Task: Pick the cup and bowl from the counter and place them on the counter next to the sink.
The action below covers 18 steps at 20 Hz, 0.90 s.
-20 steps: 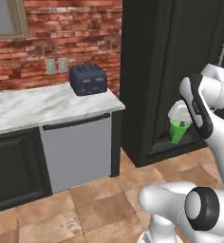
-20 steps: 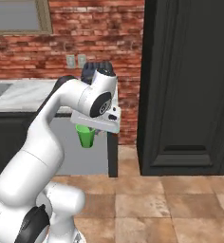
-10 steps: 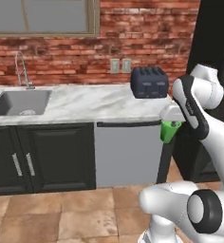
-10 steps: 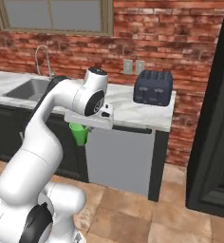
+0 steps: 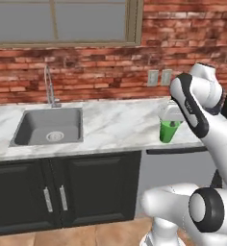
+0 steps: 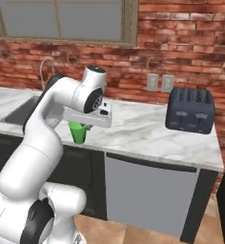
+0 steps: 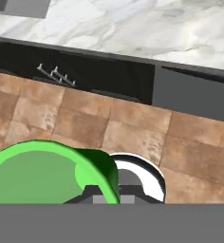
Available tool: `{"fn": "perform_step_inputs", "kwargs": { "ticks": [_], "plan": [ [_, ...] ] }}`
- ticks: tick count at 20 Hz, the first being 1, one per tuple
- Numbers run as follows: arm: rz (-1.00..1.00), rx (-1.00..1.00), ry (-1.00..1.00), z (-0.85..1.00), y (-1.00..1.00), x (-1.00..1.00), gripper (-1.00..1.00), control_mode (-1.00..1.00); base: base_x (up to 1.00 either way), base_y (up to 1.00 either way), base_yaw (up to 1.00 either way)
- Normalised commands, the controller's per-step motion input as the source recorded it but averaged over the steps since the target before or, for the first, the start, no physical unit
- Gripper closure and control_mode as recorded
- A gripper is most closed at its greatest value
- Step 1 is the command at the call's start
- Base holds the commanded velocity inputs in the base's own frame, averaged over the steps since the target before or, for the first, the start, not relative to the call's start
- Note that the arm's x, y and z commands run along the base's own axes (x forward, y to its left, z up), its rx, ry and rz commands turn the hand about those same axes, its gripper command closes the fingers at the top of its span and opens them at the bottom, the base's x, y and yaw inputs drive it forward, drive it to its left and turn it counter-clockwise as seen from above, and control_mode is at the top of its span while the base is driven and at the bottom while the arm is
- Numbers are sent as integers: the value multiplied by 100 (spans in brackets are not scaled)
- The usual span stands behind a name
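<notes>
My gripper (image 5: 170, 123) is shut on the rim of the bright green cup (image 5: 169, 132), which hangs upright at counter height by the front edge of the white marble counter (image 5: 118, 126). From the right, the gripper (image 6: 81, 125) and cup (image 6: 78, 133) sit just before the counter (image 6: 143, 129). In the hand view the cup (image 7: 42, 173) lies at the bottom, with tiled floor below it. The grey sink (image 5: 49, 127) with its thin faucet (image 5: 49, 87) lies left of the cup, with bare marble between them. The bowl is out of view.
A dark toaster (image 6: 189, 110) stands on the counter's right end by wall outlets (image 6: 160, 83). Dark cabinet doors (image 5: 62, 194) run under the sink and a grey dishwasher front (image 6: 148, 195) under the right part. A window (image 5: 62, 21) sits above the brick wall.
The whole picture has swung: the base moved left along the counter, bringing the sink into view and leaving the tall dark cabinets behind. The cup has stayed in the shut gripper throughout.
</notes>
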Motion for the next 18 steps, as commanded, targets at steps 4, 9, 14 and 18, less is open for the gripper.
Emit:
{"fn": "perform_step_inputs", "kwargs": {
  "ticks": [4, 9, 14, 18],
  "plan": [
    [0, 0, 0, 0, 0, 0, 100, 100, 100, 52, -21],
    [0, 0, 0, 0, 0, 0, 100, 100, 94, 37, -19],
    [0, 0, 0, 0, 0, 0, 100, 100, 66, 44, -14],
    [0, 0, 0, 0, 0, 0, 100, 100, 8, 53, -4]
  ]
}}
